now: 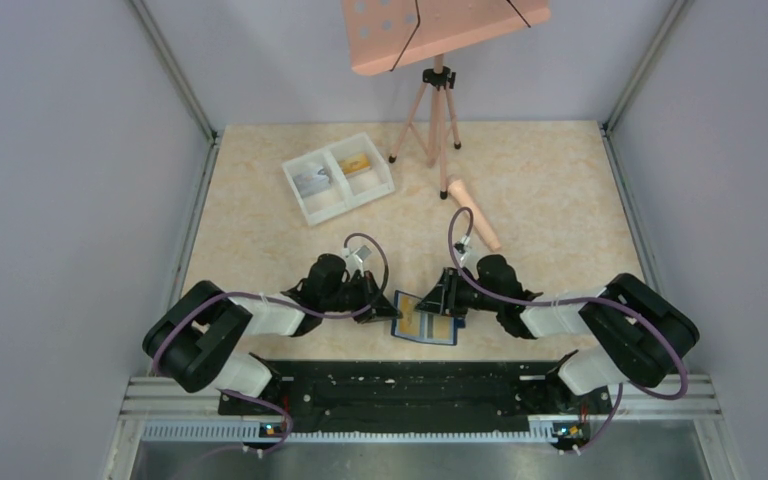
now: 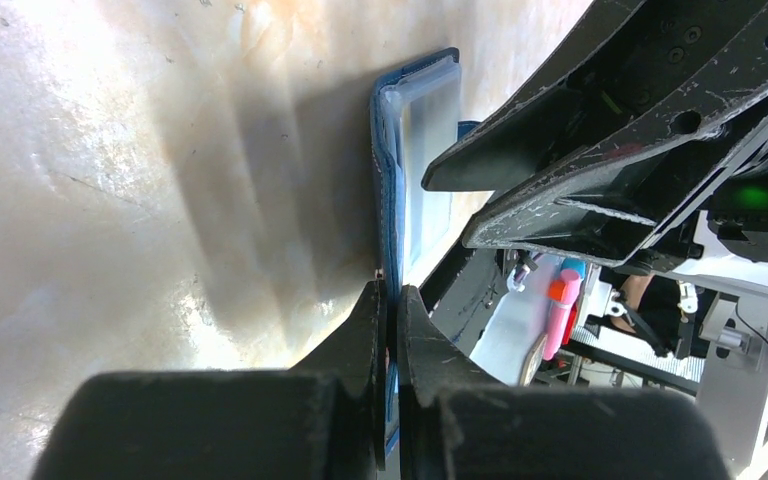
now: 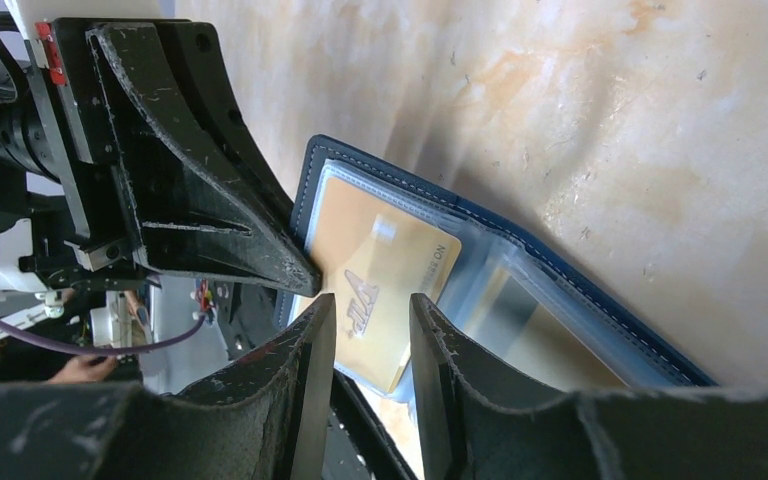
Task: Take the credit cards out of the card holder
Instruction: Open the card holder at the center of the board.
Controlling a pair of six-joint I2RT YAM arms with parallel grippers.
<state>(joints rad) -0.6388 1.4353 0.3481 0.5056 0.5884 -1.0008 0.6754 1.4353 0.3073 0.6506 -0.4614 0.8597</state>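
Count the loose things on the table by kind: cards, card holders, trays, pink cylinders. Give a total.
Cards: 4 (grey card and yellow card in the tray; gold card and card with a grey stripe in the card holder)
Card holders: 1
Trays: 1
Pink cylinders: 1
Total: 7

Left pincer (image 2: 392,298) tight together, right pincer (image 3: 372,305) partly apart.

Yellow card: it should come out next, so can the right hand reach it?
Likely yes: the yellow card juts from its sleeve, uncovered, between the right hand's open fingers; the left hand pinches the wallet.
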